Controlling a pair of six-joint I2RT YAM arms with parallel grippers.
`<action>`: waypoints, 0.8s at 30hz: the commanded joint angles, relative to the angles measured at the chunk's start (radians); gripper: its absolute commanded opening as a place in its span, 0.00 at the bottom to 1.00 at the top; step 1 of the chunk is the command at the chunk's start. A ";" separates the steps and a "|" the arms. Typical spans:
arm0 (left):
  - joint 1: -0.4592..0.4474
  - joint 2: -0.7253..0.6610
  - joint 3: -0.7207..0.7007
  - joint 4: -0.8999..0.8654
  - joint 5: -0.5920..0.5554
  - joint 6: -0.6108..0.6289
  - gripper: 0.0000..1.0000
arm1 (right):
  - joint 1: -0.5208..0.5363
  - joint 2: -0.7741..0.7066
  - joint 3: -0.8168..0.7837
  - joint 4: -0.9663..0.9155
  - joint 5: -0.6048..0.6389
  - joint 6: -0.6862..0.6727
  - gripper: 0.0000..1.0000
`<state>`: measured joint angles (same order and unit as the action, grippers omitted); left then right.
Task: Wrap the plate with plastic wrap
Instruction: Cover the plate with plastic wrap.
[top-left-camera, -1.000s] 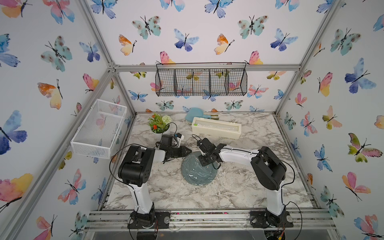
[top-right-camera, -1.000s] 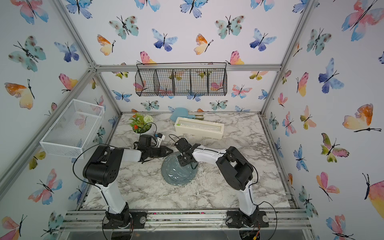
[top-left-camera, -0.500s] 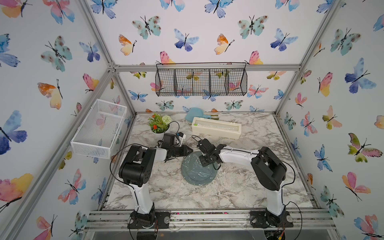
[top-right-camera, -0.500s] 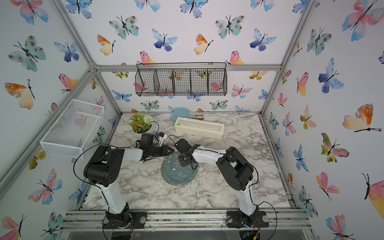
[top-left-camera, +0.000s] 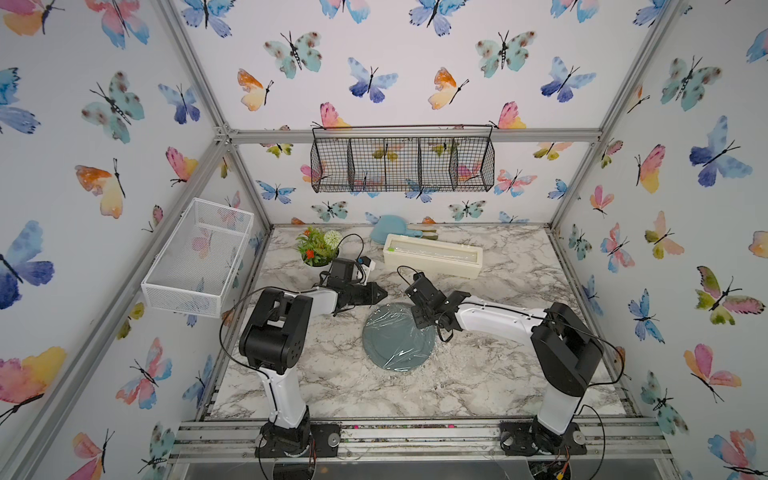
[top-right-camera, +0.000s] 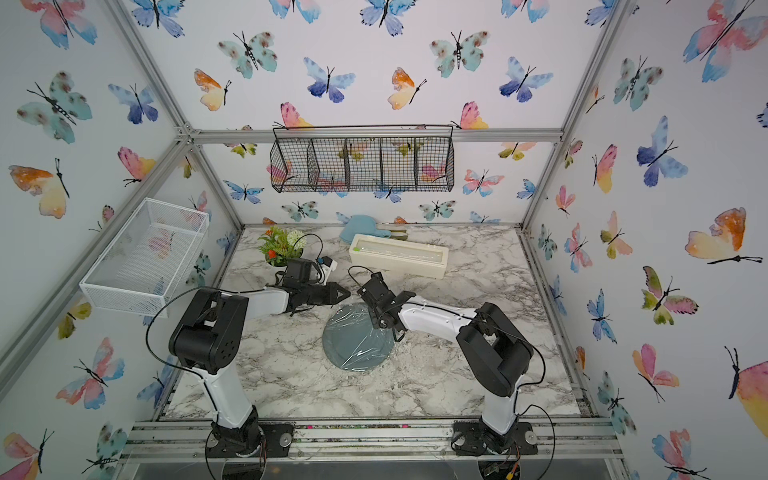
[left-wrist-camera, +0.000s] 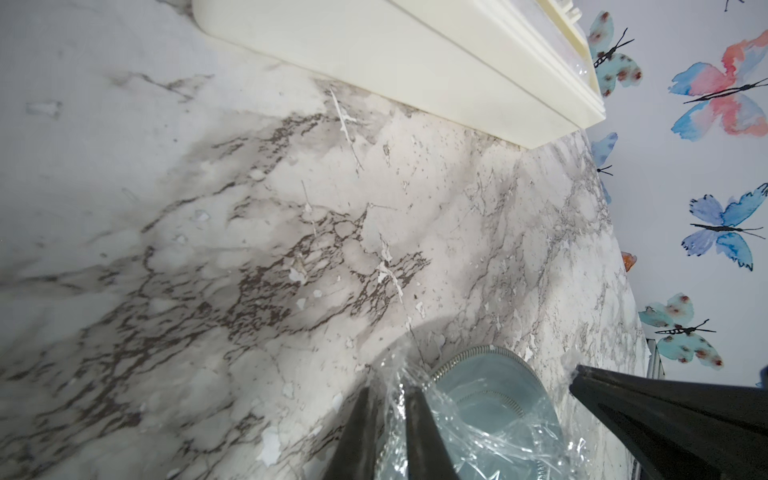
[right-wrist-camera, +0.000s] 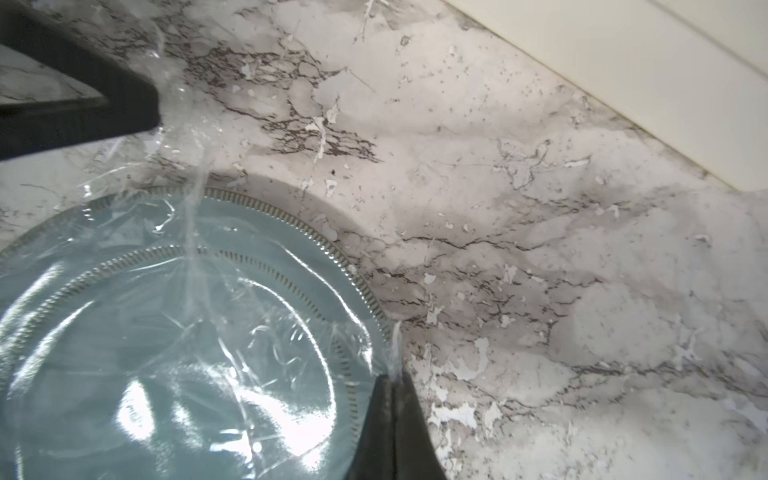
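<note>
On the marble surface (top-left-camera: 332, 374), the plate (top-left-camera: 392, 347) lay centred under plastic wrap (right-wrist-camera: 191, 249). The left jaws were still closing, while the right jaws pinched the wrap at its right edge. Uneven pulling could tear the wrap or drag the plate.

1 potted plant (top-left-camera: 316, 248) and 1 light-blue paddle dish (top-left-camera: 390, 227) at the back of the marble table (top-left-camera: 519, 299); black wire basket (top-left-camera: 402, 166), white mesh basket (top-left-camera: 199, 257) above.

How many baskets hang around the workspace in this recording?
2. A white mesh basket hangs at the robot's left side. A black wire basket with several compartments hangs at the back, higher up. Both show in both top views, and no other basket is visible.
</note>
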<state>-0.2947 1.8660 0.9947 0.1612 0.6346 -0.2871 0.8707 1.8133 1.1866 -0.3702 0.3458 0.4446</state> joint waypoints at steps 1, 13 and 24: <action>-0.012 0.033 0.036 -0.050 -0.024 0.031 0.15 | -0.022 0.001 -0.031 0.015 0.028 0.024 0.02; -0.029 0.099 0.084 -0.107 -0.093 0.047 0.08 | -0.078 0.035 -0.102 0.084 -0.023 0.046 0.02; -0.029 0.111 0.099 -0.146 -0.191 0.049 0.00 | -0.105 0.013 -0.199 0.213 -0.199 0.039 0.02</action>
<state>-0.3210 1.9720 1.0866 0.0452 0.5060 -0.2501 0.7685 1.8339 1.0153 -0.1810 0.2256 0.4789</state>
